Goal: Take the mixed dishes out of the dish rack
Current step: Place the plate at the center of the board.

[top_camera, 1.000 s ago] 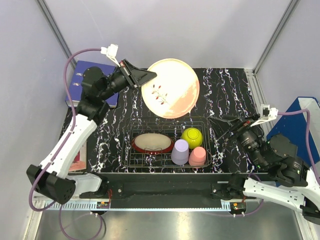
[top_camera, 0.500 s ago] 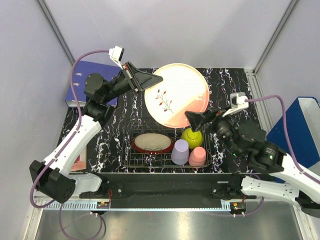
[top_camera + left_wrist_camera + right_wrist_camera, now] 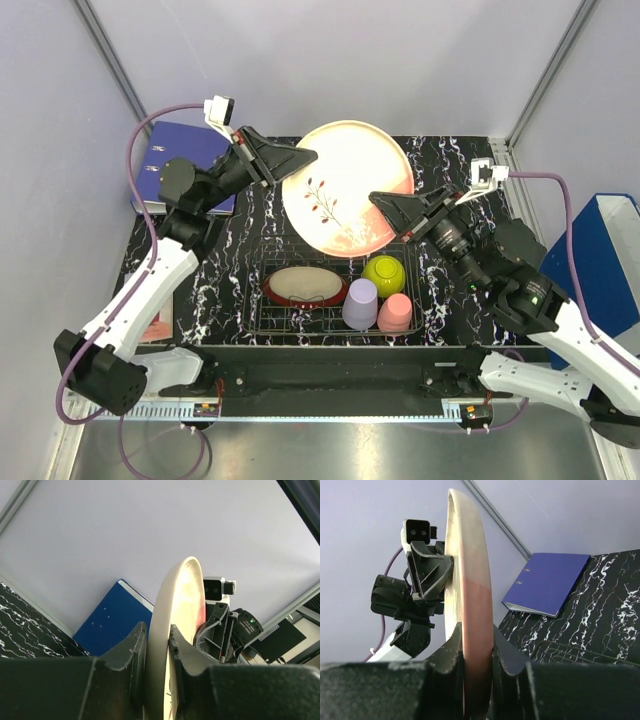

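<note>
Two grippers share one dish: the cream-pink plate (image 3: 345, 190) is held in the air over the far half of the table (image 3: 460, 170), with its plant motif facing the overhead camera. In that view its lower rim overlaps the far edge of the dish rack (image 3: 300, 318).

The left gripper (image 3: 305, 157) is clamped on the plate's left rim, one finger on each face. Its arm rises from the near-left corner, runs along the left edge, folds at the elbow beside the blue binder (image 3: 185, 145), and turns its wrist right toward the plate.

The right gripper (image 3: 385, 200) reaches in from the opposite side. Its arm climbs from the near-right corner and stretches up and to the left. Its own camera shows the rim pinched tight between both fingers, so its jaws are closed on the plate as well.

The rack sits at the middle of the near edge. In it:
- The dark-red-rimmed beige plate (image 3: 303, 285) lies on the left.
- The yellow-green bowl (image 3: 384, 274) is at the far right.
- The lavender cup (image 3: 360, 303) and the smaller pink cup (image 3: 396, 312) stand side by side, just nearer than the bowl.
</note>
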{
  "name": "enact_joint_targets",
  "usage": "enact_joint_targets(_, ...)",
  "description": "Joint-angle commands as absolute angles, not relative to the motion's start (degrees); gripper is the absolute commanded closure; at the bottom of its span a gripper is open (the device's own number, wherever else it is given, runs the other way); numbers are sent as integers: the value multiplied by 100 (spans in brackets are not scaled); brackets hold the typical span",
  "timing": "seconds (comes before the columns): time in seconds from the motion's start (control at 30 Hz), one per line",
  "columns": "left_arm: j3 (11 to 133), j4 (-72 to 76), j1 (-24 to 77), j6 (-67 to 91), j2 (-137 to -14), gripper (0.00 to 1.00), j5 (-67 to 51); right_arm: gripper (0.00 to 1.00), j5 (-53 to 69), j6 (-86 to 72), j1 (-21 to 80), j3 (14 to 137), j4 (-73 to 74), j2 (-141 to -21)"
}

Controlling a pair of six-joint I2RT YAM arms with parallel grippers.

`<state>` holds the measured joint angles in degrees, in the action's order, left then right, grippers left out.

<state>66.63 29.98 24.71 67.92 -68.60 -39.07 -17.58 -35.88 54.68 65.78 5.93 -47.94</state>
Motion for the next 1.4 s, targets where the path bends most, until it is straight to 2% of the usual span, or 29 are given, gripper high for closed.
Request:
enact_joint_targets(0.0, 7170, 2725, 2523, 6497, -6864, 61, -4017, 100, -1881, -2865, 5247, 6591, 764, -5054)
enact_joint_targets(0.03, 7250, 2603, 2470, 6434, -6908, 41, -3982, 100, -1959, -2857, 5256, 6627, 799, -5028)
enact_joint_targets(0.07, 7329, 2201, 2400, 6364, -6952, 27, -3790, 100, -2064, -2856, 5247, 6662, 904, -5001)
enact_joint_targets(0.1, 7530, 1901, 2225, 6163, -6970, 1, -3640, 100, -2196, -2839, 5238, 6775, 966, -4975)
enact_joint_targets(0.17, 7803, 659, 2022, 5864, -6952, 1, -2967, 100, -2600, -2760, 5177, 6916, 1186, -4922)
enact_joint_targets(0.27, 7849, -234, 1627, 5722, -6620, 1, -1851, 100, -3215, -2611, 4950, 7608, 1634, -5070)
enact_joint_targets(0.37, 7192, -177, 1345, 5783, -6024, 1, -1233, 100, -3594, -2461, 4581, 8319, 2047, -5499)
enact_joint_targets(0.4, 6754, -71, 1319, 5775, -5864, 1, -1152, 100, -3560, -2487, 4066, 8515, 2170, -5659)
enact_joint_targets(0.47, 6365, 235, 1327, 5766, -5452, 1, -1090, 100, -2746, -2949, 3099, 9023, 2626, -6210)
enact_joint_targets(0.5, 6076, 272, 1318, 5766, -5336, 1, -1107, 100, -1637, -3240, 1823, 9139, 2767, -6423)
enact_joint_targets(0.6, 5696, 211, 1327, 5713, -4984, 1, -1318, 100, 213, -4480, -98, 9185, 2796, -7284)
enact_joint_targets(0.77, 5433, -369, 1345, 5354, -4650, 1, -1661, 100, 676, -4921, -720, 9806, 2453, -8831)
enact_joint_targets(0.93, 4844, -343, 1354, 5335, -4430, 1, -2108, 100, 1985, -5378, -1273, 10327, 1689, -10315)
enact_joint_targets(1.0, 4641, -360, 1354, 5239, -4342, 1, -2197, 100, 2258, -5484, -1345, 10406, 1364, -10598)
enact_joint_targets(1.37, 4623, -896, 1512, 4360, -4219, 1, -2276, 100, 2013, -5160, -1380, 9923, 554, -11496)
